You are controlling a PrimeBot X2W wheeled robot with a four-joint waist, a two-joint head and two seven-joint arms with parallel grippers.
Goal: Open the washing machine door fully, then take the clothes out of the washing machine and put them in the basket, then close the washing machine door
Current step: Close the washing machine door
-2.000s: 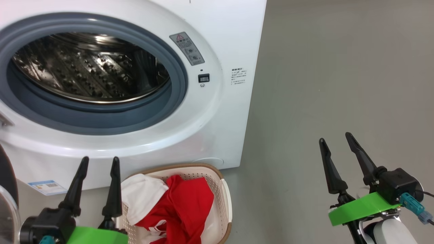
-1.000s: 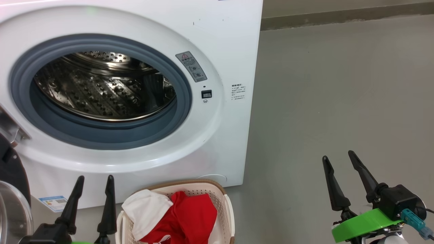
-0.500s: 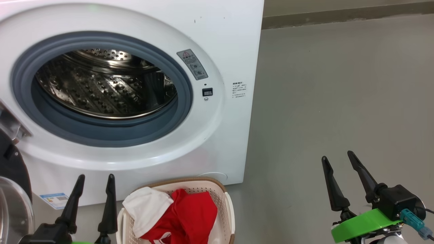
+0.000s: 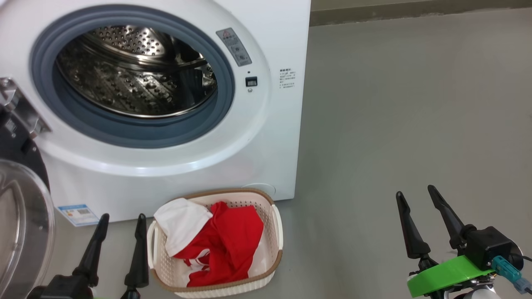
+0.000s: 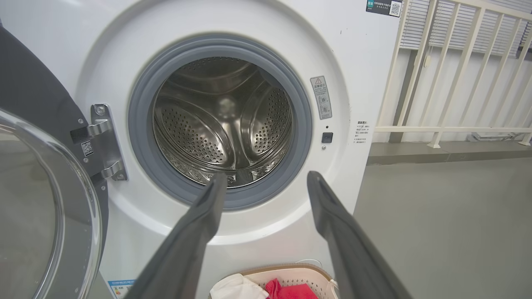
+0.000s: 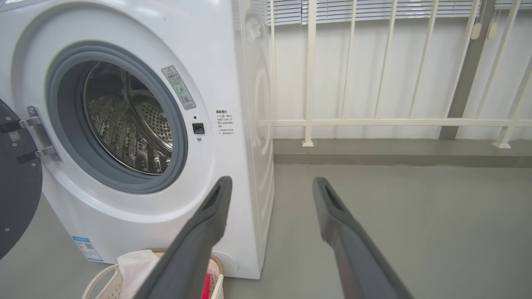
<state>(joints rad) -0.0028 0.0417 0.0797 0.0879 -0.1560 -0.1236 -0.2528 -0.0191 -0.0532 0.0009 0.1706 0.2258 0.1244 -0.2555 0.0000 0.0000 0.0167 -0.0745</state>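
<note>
The white washing machine stands with its steel drum bare inside. Its washing machine door hangs swung wide at the left on its hinge. The red and white clothes lie in the cream basket on the floor before the machine. My left gripper is open, just left of the basket, holding nothing. My right gripper is open over bare floor at the right, also with nothing in it.
Grey floor stretches to the right of the machine. A white railing and a low grey kerb run along the back wall. A blue label sticker sits low on the machine's front.
The head camera has tilted and shifted, so the basket and open door show more fully now. Both grippers stay open and keep about the same places.
</note>
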